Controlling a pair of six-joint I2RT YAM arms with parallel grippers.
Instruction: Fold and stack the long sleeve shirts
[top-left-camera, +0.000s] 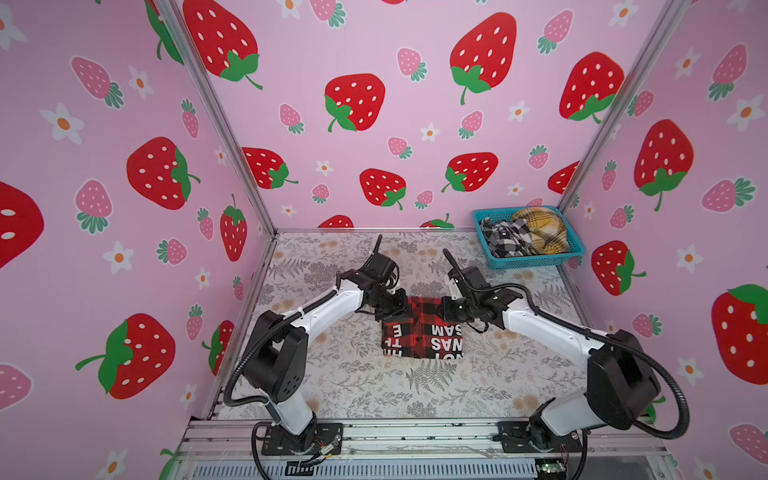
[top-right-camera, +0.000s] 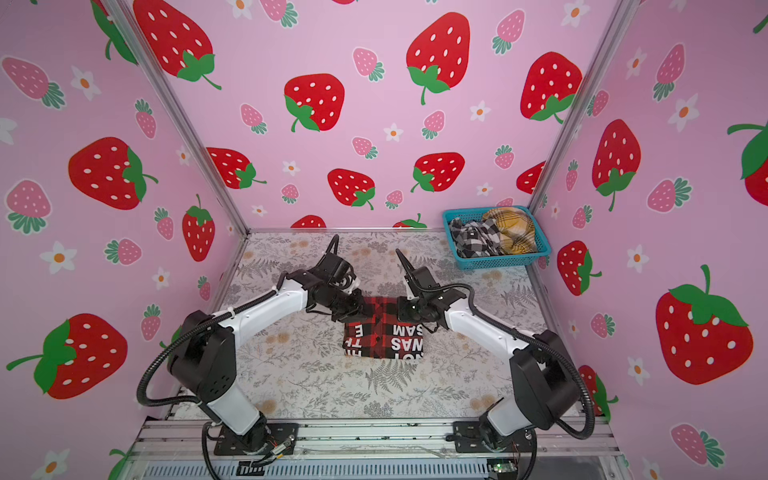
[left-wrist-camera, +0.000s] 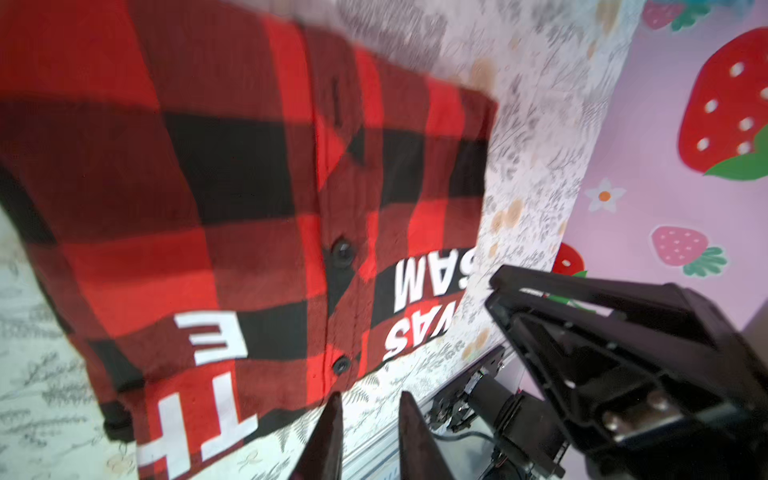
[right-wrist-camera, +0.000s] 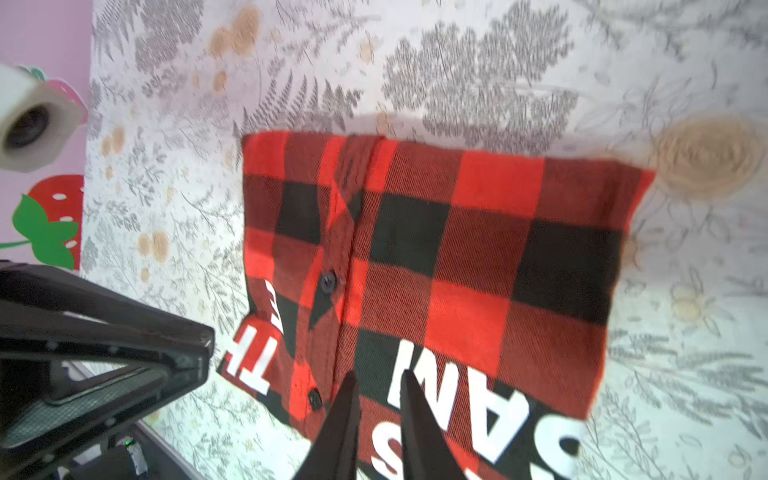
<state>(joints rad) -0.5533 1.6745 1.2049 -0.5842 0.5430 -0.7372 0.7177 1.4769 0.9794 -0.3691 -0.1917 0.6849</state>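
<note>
Left gripper (left-wrist-camera: 371, 399): jaws a little apart, nothing between them, at the shirt's edge. Red-and-black check shirt (top-left-camera: 419, 332): middle of the table (top-left-camera: 374, 395), folded into a flat squarish packet of soft flannel, white block letters and button placket up. Looks done. Right gripper (right-wrist-camera: 380, 378): narrow gap, empty, over the shirt. Far right, the turquoise perforated basket (top-left-camera: 536, 262) holds the black-and-white shirt (top-left-camera: 505, 239) and the mustard plaid shirt (top-left-camera: 540, 228), crumpled and unfolded. Roughly one of three folded, no stack yet.

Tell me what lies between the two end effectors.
The folded red-and-black check flannel shirt, its far edge spanning that gap; seen in both top views.
</note>
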